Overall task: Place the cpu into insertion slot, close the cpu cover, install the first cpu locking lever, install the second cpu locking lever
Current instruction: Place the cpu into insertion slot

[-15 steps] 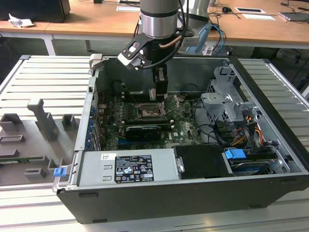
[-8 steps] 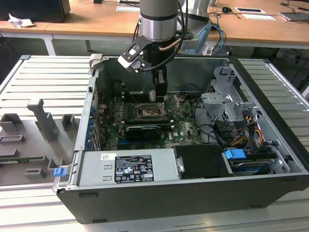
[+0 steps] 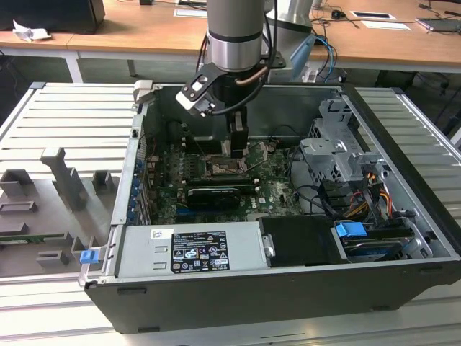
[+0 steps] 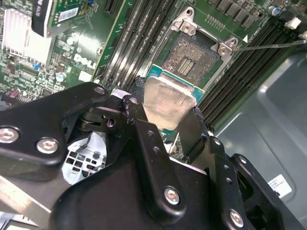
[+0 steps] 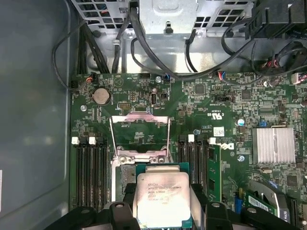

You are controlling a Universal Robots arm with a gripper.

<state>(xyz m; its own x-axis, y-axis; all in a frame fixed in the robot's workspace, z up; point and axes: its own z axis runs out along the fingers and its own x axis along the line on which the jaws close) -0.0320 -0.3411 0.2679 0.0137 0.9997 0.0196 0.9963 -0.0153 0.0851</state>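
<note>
cpu (image 5: 162,194): i log it clamped in gripper (image 4: 165,115), flat, held just above insertion slot (image 4: 194,57), not seated. slot bare. cpu cover (image 5: 140,120) hinged up, open. green motherboard (image 5: 216,96) inside pc case (image 3: 238,295).

Print noted, none clearly readable: black label (image 3: 198,251) with white marks on the grey power supply box (image 3: 245,249), faint lettering on the cpu (image 5: 163,194) face, white markings and a small white sticker (image 5: 219,130) on the green motherboard (image 5: 134,88).
</note>
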